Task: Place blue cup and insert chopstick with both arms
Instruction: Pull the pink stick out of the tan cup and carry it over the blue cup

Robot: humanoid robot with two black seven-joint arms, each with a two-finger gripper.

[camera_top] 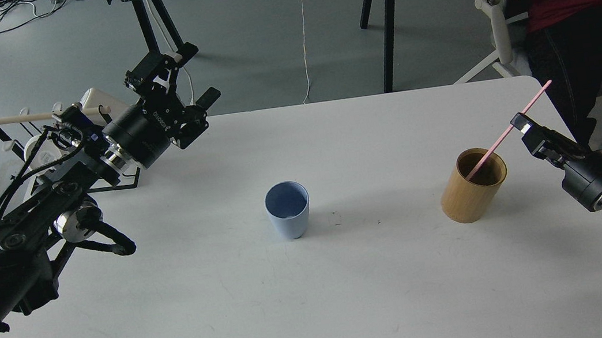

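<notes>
A white counter (236, 294) stands on a grey floor (261, 40). The blue cup (288, 210) sits upright mid-counter. The left claw (174, 87) is spread and empty. The right claw (522, 122) pinches the chopstick (506, 133), whose lower end sits in a wooden cup (472, 190).

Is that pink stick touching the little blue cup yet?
Apart. The head view shows the chopstick leaning in the wooden cylinder by the right gripper, with bare table between it and the blue cup.
</notes>
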